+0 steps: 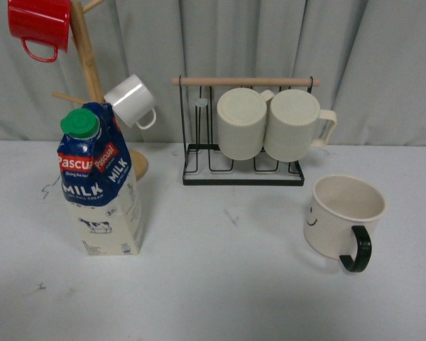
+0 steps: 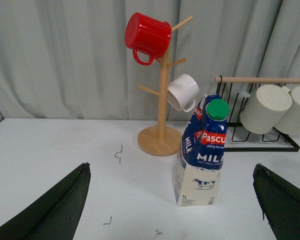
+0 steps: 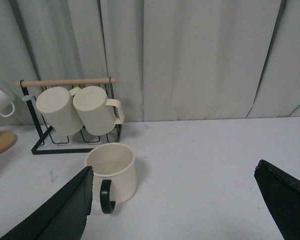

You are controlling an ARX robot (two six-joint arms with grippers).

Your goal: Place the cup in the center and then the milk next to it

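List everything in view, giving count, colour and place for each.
cup: one, cream, dark handle, table right
milk: one, blue and cream, green cap, table left
ribbed mugs: two, cream, on wire rack
wire rack: one, black, back centre
mug tree: one, wooden, back left
red mug: one, red, tree top
white mug: one, white, lower tree peg
table: one, white, underneath
curtain: one, grey, behind
left gripper: one, black, open, facing milk
right gripper: one, black, open, facing cup

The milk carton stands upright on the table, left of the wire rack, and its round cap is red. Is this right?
Only the colour is wrong: the cap of the milk carton is green, as the front view shows. It does stand upright on the table, left of the wire rack.
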